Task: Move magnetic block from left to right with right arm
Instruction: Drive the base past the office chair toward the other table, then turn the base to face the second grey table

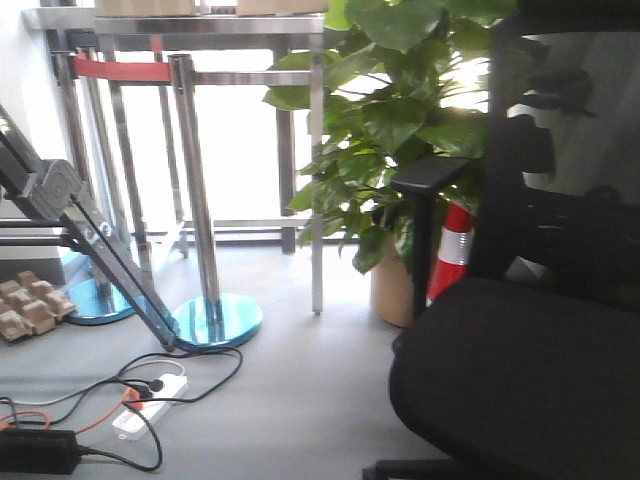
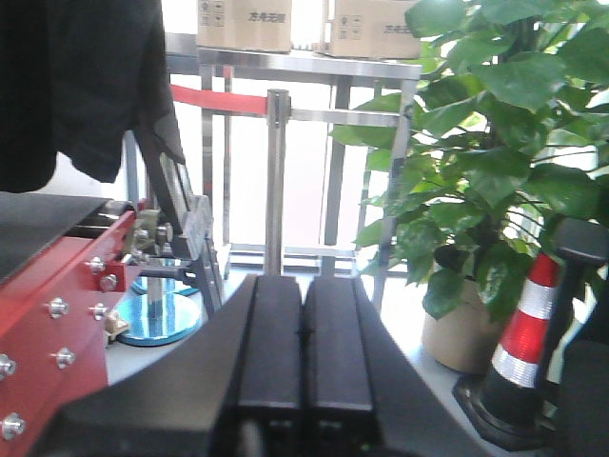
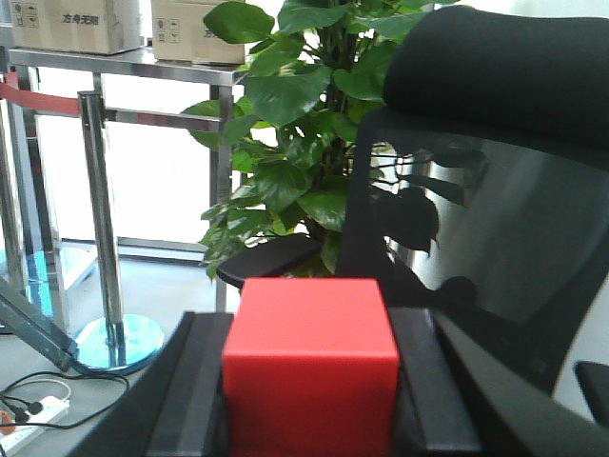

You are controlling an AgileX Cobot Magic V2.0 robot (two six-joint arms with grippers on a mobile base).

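Right claw (image 3: 309, 386) clamped on magnetic block (image 3: 310, 347); left claw (image 2: 304, 352) together. Grey floor (image 1: 300, 400), potted plant (image 1: 400, 120), office chair (image 1: 520, 380).

Four dark Chinese characters printed on side of each brown cardboard box (image 3: 67, 26) on far steel shelf (image 3: 124, 59); too small to be read surely. Handling symbols (image 3: 26, 13) stamped beside.

Office-like room: mesh office chair (image 1: 520, 370), potted plant (image 1: 400, 120), barrier stanchions (image 1: 197, 180).
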